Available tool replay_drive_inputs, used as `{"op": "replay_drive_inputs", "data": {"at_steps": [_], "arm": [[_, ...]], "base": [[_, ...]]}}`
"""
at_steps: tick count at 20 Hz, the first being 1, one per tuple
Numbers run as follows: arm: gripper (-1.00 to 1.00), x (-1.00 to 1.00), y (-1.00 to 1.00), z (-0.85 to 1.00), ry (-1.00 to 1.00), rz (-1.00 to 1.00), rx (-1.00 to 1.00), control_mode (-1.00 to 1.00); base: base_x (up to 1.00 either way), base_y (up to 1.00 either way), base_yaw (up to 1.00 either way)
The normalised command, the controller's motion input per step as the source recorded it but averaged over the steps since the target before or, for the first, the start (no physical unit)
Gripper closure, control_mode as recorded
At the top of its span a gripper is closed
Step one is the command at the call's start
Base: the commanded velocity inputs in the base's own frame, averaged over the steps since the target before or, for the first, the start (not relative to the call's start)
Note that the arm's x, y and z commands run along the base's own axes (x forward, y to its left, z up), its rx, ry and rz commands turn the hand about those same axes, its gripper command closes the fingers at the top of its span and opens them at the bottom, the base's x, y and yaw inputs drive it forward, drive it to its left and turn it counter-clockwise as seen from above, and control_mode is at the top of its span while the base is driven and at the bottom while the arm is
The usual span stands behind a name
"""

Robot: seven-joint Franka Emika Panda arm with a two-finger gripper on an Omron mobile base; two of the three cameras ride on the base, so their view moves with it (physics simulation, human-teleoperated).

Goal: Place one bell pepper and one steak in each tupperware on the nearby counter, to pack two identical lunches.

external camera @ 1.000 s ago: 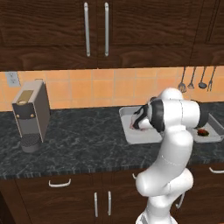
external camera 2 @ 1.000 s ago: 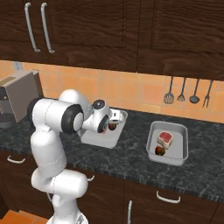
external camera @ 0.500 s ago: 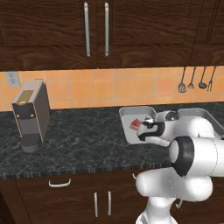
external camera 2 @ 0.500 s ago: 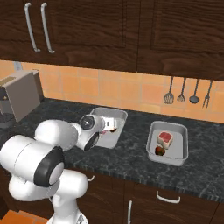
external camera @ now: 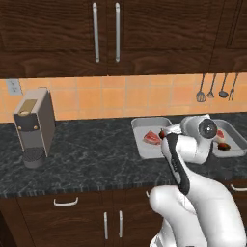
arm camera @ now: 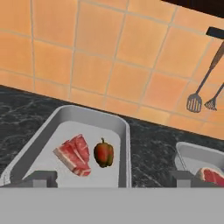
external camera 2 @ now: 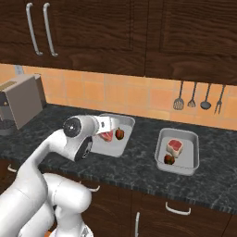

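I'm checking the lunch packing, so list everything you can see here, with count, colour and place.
tupperware: two, light grey, side by side on the counter; near one, far one.
steak: two, pink-red, one per tupperware.
bell pepper: two, dark red-orange, one beside each steak.
counter: one, black with grey marbling.
coffee machine: one, silver, at the counter's left end.
utensils: four, dark, hanging on the orange tile wall.
upper cabinets: dark brown, silver handles.
drawers: dark brown, curved handles, under the counter.
gripper: one, over the near tupperware; its fingers are open.
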Motion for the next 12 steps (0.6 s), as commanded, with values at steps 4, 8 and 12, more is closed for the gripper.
{"op": "replay_drive_inputs", "data": {"at_steps": [4, 8, 12], "arm": [[-1.0, -1.0, 0.25, 0.63, 0.37, 0.0, -0.09, -1.0], [-1.0, -1.0, 0.47, 0.15, 0.16, 0.0, -0.17, -1.0], [-1.0, -1.0, 0.73, -0.26, -0.16, 0.06, -0.22, -1.0]], "base": [[0.0, 0.0, 0.0], [0.0, 0.0, 0.0], [0.0, 0.0, 0.0]]}}
